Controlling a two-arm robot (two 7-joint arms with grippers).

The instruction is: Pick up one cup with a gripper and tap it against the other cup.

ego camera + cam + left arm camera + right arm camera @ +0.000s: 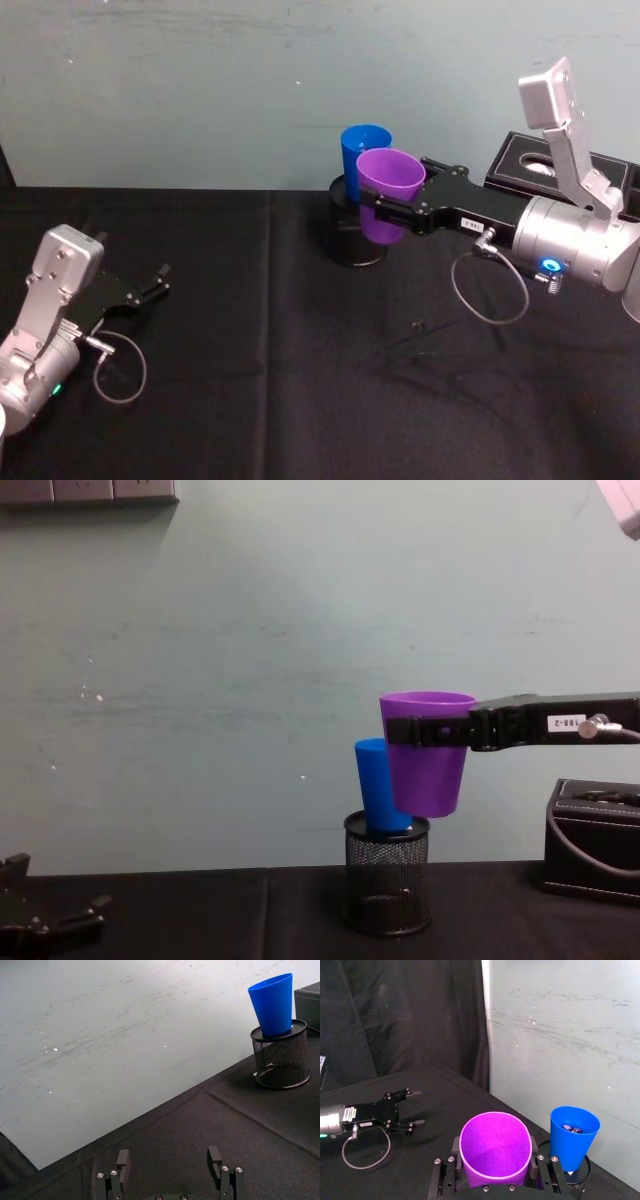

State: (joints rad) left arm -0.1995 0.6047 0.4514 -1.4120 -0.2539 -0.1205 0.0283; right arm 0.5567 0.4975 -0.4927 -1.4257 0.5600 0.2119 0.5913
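My right gripper (385,208) is shut on the purple cup (387,192), holding it upright in the air above the table; its fingers (415,731) clamp the cup's sides (495,1147). The blue cup (360,148) stands upright on top of a black mesh pen holder (352,240), just behind and left of the purple cup (428,750). In the chest view the two cups overlap; whether they touch I cannot tell. The blue cup (571,1137) holds small dark items. My left gripper (158,280) rests open low at the table's left, far from both cups.
A black box (560,165) sits at the back right behind the right arm. Black cloth (280,380) covers the table, and a pale wall stands close behind the holder. Grey cables loop from both wrists.
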